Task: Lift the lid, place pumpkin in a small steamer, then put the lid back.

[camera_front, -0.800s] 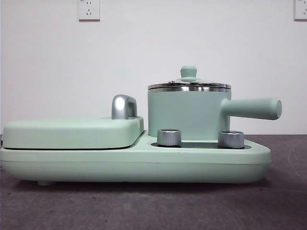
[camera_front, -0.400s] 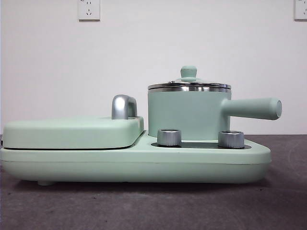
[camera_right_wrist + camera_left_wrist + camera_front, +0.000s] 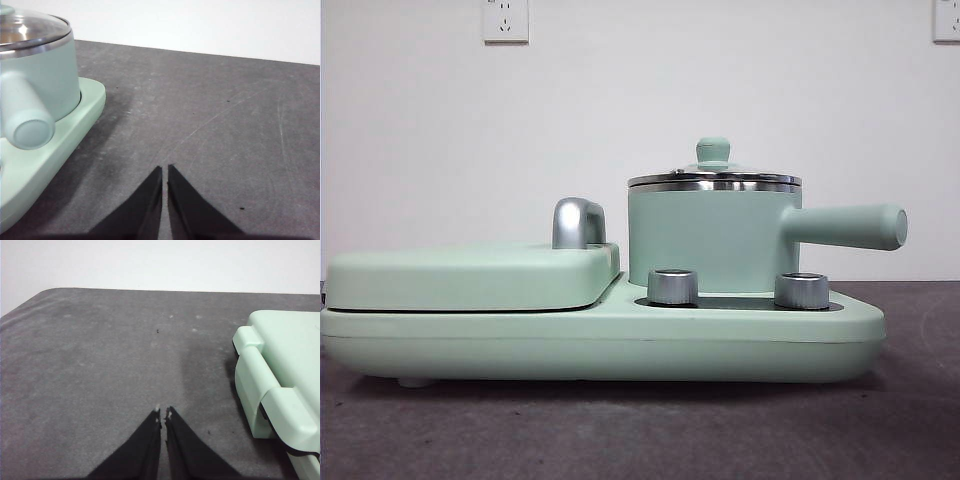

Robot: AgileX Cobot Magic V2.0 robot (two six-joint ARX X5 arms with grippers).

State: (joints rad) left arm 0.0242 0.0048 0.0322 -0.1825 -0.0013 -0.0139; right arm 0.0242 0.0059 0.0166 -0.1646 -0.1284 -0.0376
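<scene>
Pumpkin not visible in any view. Small steamer [image 3: 705,240] sits on mint-green cooker base [image 3: 600,345], cut off at the frame edge in right wrist view; lid [image 3: 714,176] seated on its rim, knob up. Left claw [image 3: 163,413] clenched, empty, above bare grey surface [image 3: 100,365] beside the griddle cover [image 3: 285,360]. Right claw [image 3: 164,169] clenched, empty, near the steamer's handle [image 3: 25,122], not touching

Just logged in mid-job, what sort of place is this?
Probably a lab test bench, not a kitchen: a mint-green cooker with the small steamer on a bare grey table, plain white wall, wall sockets.
</scene>
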